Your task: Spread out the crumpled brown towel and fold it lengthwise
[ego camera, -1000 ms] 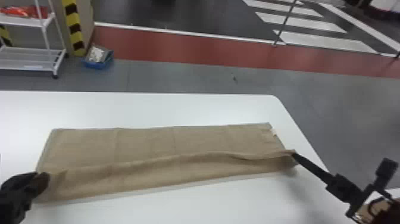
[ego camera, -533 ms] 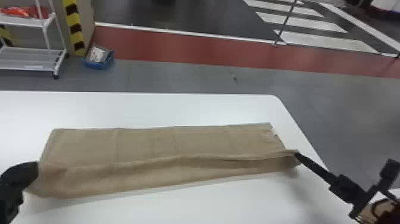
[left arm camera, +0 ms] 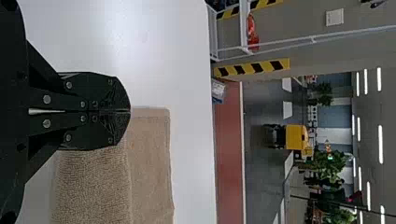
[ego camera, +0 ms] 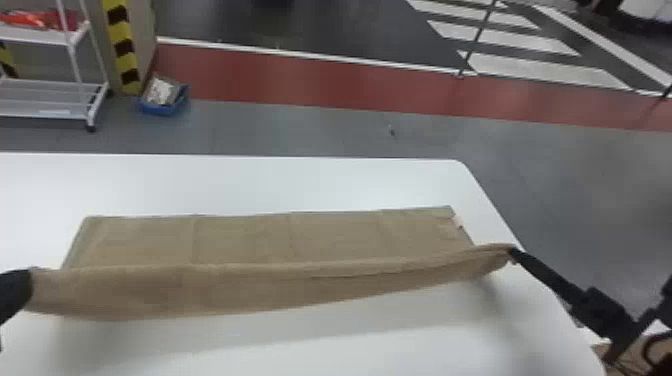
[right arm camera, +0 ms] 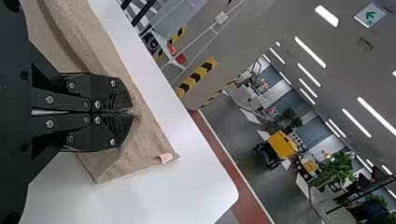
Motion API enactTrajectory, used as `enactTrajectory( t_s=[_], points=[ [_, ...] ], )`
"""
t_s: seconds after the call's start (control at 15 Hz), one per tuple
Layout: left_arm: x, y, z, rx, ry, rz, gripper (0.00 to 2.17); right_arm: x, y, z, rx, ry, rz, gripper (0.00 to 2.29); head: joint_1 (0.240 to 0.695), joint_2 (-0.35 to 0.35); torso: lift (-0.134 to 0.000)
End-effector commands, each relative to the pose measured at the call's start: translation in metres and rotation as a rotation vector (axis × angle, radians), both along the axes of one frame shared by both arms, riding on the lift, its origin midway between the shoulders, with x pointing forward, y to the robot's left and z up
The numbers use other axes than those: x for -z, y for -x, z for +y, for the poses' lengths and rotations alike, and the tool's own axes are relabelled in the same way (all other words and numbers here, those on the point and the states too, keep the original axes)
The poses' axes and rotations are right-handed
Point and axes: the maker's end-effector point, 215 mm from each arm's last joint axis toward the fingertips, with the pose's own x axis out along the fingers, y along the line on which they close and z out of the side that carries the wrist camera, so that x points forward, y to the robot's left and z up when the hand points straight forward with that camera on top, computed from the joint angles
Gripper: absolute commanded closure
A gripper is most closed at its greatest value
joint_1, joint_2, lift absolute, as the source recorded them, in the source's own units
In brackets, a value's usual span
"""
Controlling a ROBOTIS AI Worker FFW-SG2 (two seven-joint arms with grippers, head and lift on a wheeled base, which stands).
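Note:
The brown towel (ego camera: 240, 240) lies as a long strip across the white table, its near long edge lifted and hanging between both grippers. My left gripper (ego camera: 31, 287), at the left edge of the head view, holds the towel's near left corner; in the left wrist view my left gripper (left arm camera: 130, 111) is shut with the cloth (left arm camera: 93, 186) beside its tips. On the right, my right gripper (ego camera: 512, 254) pinches the near right corner. In the right wrist view, my right gripper (right arm camera: 133, 112) is shut on gathered cloth, near a small pale tag (right arm camera: 165, 157) on the towel.
The white table (ego camera: 250, 185) has its rounded far right corner and sloping right edge just beyond the towel's right end. Past the table, a white wheeled rack (ego camera: 50, 95) and a blue bin (ego camera: 164, 96) stand on the floor.
Both grippers have raised the towel's near edge off the table. The left gripper has shifted left, drawing that edge tauter, and a wider shadow lies beneath it.

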Motion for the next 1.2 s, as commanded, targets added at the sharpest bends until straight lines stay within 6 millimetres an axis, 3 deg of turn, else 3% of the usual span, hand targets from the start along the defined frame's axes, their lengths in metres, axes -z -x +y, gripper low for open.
enactTrajectory(
  t_s=[0.0,0.6,0.87,0.93,1.0,1.13],
  points=[
    [-0.006,0.007,0.006,-0.013,-0.003,-0.006,1.38,-0.009,0.006,-0.008,0.011,-0.029,0.004,1.3,0.695,-0.267,-0.124],
    [-0.015,0.024,0.01,-0.036,-0.003,-0.009,1.38,-0.007,0.036,-0.011,0.012,-0.056,0.045,1.3,0.695,-0.292,-0.124],
    [-0.012,0.019,0.005,-0.028,0.005,-0.009,1.38,0.028,0.036,0.006,-0.015,-0.033,0.166,1.28,0.695,-0.287,-0.124],
    [-0.01,0.018,0.006,-0.028,0.005,-0.006,1.38,0.029,0.031,0.002,0.007,-0.017,0.173,1.17,0.695,-0.283,-0.124],
    [-0.009,0.017,0.007,-0.028,0.003,-0.005,1.38,0.032,0.023,-0.003,0.026,0.009,0.187,0.84,0.695,-0.28,-0.124],
    [-0.007,0.014,0.007,-0.027,0.003,-0.002,1.38,0.031,0.007,-0.007,0.037,0.045,0.193,0.54,0.695,-0.281,-0.124]
  ],
)
